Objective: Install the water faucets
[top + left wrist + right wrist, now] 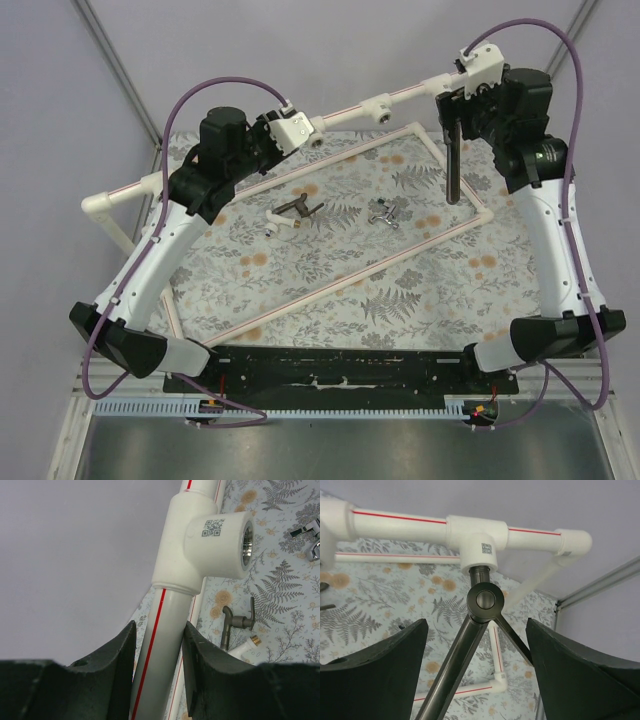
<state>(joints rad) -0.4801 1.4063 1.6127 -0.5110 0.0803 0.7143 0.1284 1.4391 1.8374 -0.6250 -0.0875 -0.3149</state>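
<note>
L end effector [158, 640] pinching pipe frame [200, 545] just below a socket, arm stretched twd far-left corner of bench [420, 290]. R end effector [476, 630] spread wide either side of long-spout faucet [485, 600], not touching; faucet seated in frame socket at far-right corner, arm reaching along right edge.

A white pipe frame [100, 203] lies on a fern-and-flower patterned cloth [400, 300] spread over the far part of the counter [330, 450]. It is a flat rectangle of pipe with a raised rail along its far side. The rail's pipe carries a thin red stripe [150, 645]. A tee socket [215, 540] on it bears a QR label and a threaded metal lining. A black plate [300, 360] and a slotted duct [340, 410] run along the near edge.
</note>
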